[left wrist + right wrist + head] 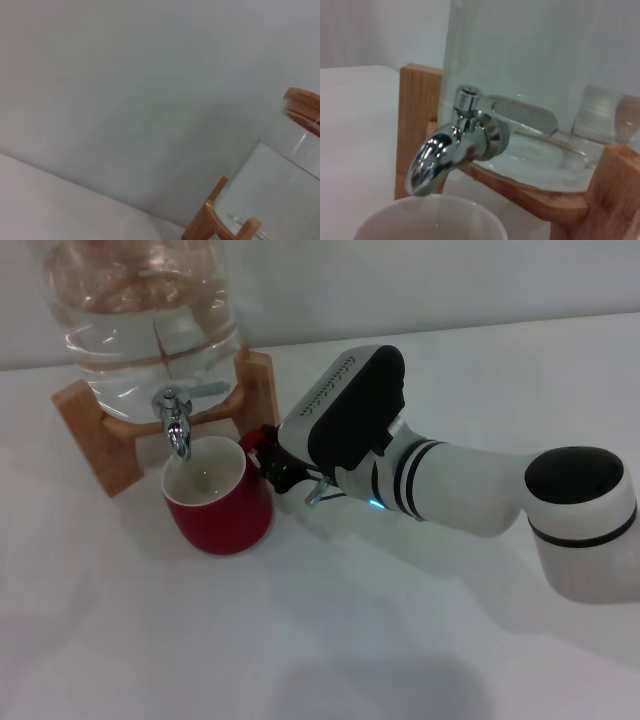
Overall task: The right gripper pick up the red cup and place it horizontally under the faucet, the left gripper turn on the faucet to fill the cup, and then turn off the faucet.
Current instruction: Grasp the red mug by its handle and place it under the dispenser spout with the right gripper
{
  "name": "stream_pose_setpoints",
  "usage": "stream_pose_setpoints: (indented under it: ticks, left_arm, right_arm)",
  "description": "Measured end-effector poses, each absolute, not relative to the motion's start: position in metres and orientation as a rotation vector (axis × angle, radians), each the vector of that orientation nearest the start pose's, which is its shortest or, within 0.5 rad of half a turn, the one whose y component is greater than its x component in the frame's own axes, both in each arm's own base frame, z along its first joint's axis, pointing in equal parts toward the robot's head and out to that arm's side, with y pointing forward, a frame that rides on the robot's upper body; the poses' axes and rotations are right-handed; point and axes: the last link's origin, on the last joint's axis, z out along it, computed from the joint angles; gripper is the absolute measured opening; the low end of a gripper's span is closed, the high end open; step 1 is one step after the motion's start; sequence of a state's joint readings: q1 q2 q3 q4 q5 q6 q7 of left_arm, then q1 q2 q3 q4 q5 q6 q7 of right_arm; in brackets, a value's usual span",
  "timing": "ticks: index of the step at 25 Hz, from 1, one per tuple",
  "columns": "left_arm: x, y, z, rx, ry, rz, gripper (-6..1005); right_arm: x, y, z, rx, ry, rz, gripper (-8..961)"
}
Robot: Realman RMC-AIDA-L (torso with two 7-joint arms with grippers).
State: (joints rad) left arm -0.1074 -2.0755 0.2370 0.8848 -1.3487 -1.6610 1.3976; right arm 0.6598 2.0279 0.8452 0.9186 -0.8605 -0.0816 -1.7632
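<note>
Under the faucet (451, 150), only the red cup (430, 218) rim shows.

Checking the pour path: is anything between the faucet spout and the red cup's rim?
Nothing: the right wrist view shows bare air between the faucet and the red cup.

Before me lies a white table (330, 640), smooth and matte, running back to a pale grey wall (450, 280) that meets it in a soft straight line. Even, diffuse light falls from above and leaves faint blurred shadows on the tabletop. From my left wrist I see the same plain wall (125, 90), unmarked, with the table's edge low beneath it.
</note>
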Motion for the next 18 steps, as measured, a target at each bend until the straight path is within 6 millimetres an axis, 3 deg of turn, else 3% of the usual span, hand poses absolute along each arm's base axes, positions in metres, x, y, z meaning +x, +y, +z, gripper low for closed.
stream_pose_setpoints:
  ticks: [18]
  left_arm:
    - [-0.38, 0.2108, 0.1268, -1.821, -1.191, -1.001, 888]
  right_arm:
    - [0.1489, 0.3814, -0.1307, -2.332, 0.394, 0.253, 112]
